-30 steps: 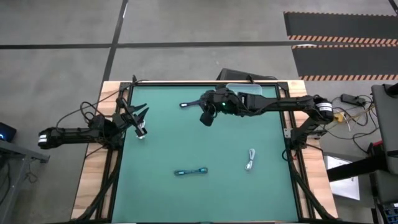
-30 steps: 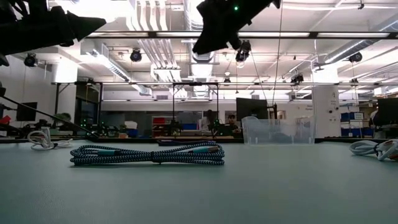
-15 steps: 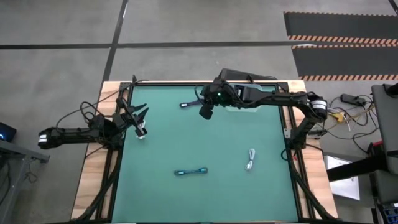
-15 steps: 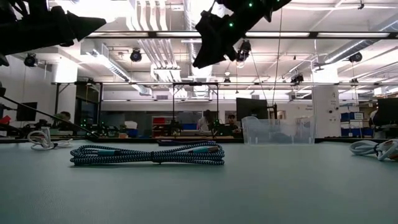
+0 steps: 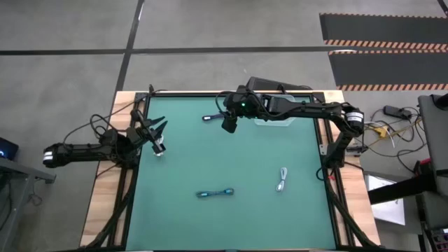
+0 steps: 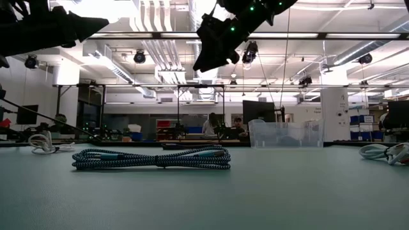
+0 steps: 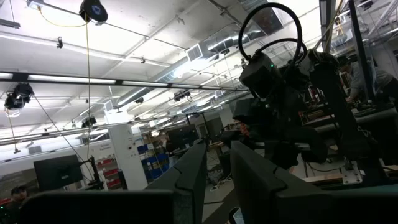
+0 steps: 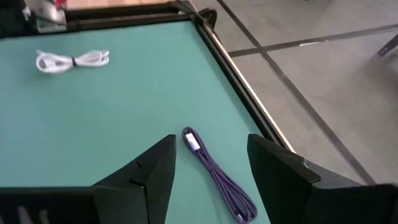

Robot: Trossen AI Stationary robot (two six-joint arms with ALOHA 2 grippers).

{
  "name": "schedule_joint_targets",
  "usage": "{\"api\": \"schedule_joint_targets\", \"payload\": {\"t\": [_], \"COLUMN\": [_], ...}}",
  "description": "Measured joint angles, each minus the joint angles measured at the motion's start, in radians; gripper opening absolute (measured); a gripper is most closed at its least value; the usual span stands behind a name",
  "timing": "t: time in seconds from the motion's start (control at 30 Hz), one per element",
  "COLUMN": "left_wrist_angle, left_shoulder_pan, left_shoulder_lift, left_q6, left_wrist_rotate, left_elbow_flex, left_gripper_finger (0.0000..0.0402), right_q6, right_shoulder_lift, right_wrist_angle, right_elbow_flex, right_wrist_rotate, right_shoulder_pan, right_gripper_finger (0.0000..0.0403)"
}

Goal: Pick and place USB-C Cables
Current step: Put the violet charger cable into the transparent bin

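The dark navy cable [image 5: 211, 117] lies flat near the table's far edge, and in the right wrist view the dark cable [image 8: 217, 174] shows its pale tip. My right gripper [image 5: 228, 127] hovers open just right of it, raised above the table [image 6: 198, 64], fingers on either side of the pale tip in its own view [image 8: 211, 140]. The teal cable [image 5: 214, 193] [image 6: 152, 158] lies toward the near edge. A white-grey cable [image 5: 281, 180] [image 6: 383, 152] lies right of the teal one. My left gripper [image 5: 155, 129] [image 7: 217, 152] waits open at the left edge.
A clear plastic bin [image 5: 274, 113] [image 6: 284, 134] stands at the far edge, just right of my right gripper. Another white cable bundle [image 5: 159, 150] [image 8: 71, 60] [image 6: 41, 144] lies by my left gripper. Wooden boards border the green mat [image 5: 210, 161] on both sides.
My right gripper has moved toward the table's far edge and a little left, nearing the dark cable. It has opened wider. The cables have not moved.
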Motion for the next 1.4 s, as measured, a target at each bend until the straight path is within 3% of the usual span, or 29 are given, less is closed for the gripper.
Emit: {"api": "schedule_joint_targets", "payload": {"t": [0.3, 0.97, 1.4], "left_wrist_angle": [0.000, 0.004, 0.011], "left_shoulder_pan": [0.000, 0.000, 0.000], "left_shoulder_lift": [0.000, 0.000, 0.000], "left_q6": [0.000, 0.000, 0.000], "left_wrist_rotate": [0.000, -0.009, -0.019], "left_elbow_flex": [0.000, 0.000, 0.000], "left_gripper_finger": [0.0058, 0.0058, 0.0058], "right_q6": [-0.039, -0.082, -0.127], "right_shoulder_lift": [0.050, 0.068, 0.210], "right_wrist_angle": [-0.047, -0.046, -0.068], "right_elbow_flex": [0.067, 0.074, 0.145], "right_wrist_rotate": [-0.022, -0.026, -0.034], "right_shoulder_pan": [-0.016, -0.038, -0.061], "right_gripper_finger": [0.0192, 0.0192, 0.0192]}}
